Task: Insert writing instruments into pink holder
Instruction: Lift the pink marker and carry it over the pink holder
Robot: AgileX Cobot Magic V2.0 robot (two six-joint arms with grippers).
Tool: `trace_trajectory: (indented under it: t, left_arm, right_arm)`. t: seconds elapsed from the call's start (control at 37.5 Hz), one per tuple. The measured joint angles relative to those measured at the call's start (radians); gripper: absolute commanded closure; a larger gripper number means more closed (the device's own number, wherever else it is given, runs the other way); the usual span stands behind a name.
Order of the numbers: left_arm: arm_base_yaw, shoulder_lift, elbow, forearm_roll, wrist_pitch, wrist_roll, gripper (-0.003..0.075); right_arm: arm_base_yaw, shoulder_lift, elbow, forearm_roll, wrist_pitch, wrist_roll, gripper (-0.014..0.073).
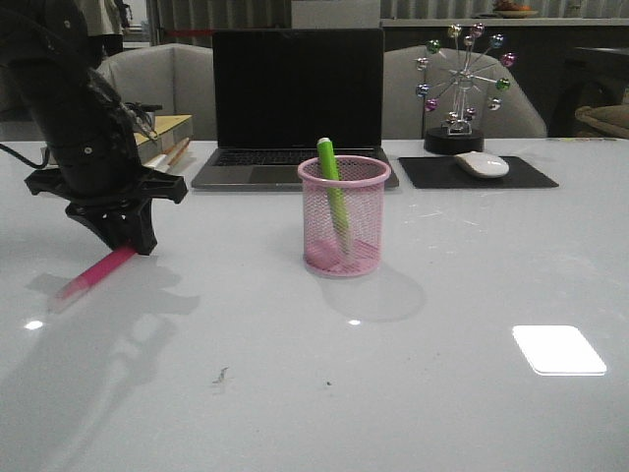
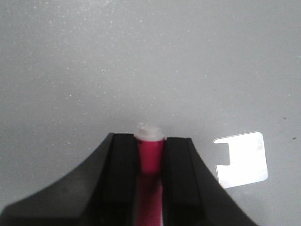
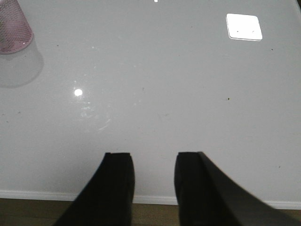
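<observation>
The pink mesh holder (image 1: 344,216) stands mid-table in the front view, and a corner of it shows in the right wrist view (image 3: 13,28). A lime green highlighter (image 1: 332,192) leans inside it, its top poking above the rim. At the left, my left gripper (image 1: 133,241) is shut on the pink highlighter (image 1: 93,274), whose clear cap end slants down to the table. In the left wrist view the pink barrel (image 2: 150,157) sits clamped between the fingers of the left gripper (image 2: 150,141). My right gripper (image 3: 153,157) hangs open over the table's near edge, holding nothing.
Behind the holder stands an open laptop (image 1: 295,108). A white mouse (image 1: 482,164) on a black pad and a ferris-wheel ornament (image 1: 460,88) are at the back right. Books and a pencil (image 1: 167,138) lie at the back left.
</observation>
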Motion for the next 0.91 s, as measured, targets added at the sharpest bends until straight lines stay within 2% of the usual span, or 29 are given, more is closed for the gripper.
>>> trace_trajectory:
  t: [0.19,0.32,0.64,0.91]
  left_arm:
    - [-0.022,0.003,-0.055,-0.027,0.027,0.027,0.0629]
    - [-0.044,-0.037,-0.116,-0.035,-0.005,0.044,0.0629]
    - [-0.126,-0.225,-0.183,-0.081,-0.227,0.062,0.0628]
    - [-0.251,-0.274,-0.183,-0.123,-0.415,0.071,0.0628]
  right_arm:
    - [0.0,0.0,0.0,0.0,0.0,0.0,0.0239]
    - [0.0,0.0,0.0,0.0,0.0,0.0,0.0239]
    - [0.0,0.0,0.0,0.0,0.001,0.0,0.0239]
    - [0.0,0.0,0.0,0.0,0.001,0.0,0.0239]
